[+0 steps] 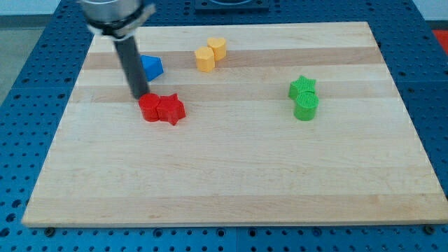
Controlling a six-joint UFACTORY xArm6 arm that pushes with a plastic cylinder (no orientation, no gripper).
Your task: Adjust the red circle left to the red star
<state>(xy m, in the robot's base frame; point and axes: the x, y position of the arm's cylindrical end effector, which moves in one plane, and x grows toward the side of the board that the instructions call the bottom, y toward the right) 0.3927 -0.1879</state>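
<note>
The red circle (150, 108) lies on the wooden board, touching the left side of the red star (171, 109). My tip (140, 96) is at the end of the dark rod, right at the red circle's upper left edge. The rod rises toward the view's top left and covers part of the blue block's left side.
A blue block (152, 67) sits just above the red pair. Two yellow blocks (205, 59) (217, 48) lie near the view's top centre. A green star (302, 87) and a green circle (306, 107) lie together at the right. The board (224, 182) rests on a blue perforated table.
</note>
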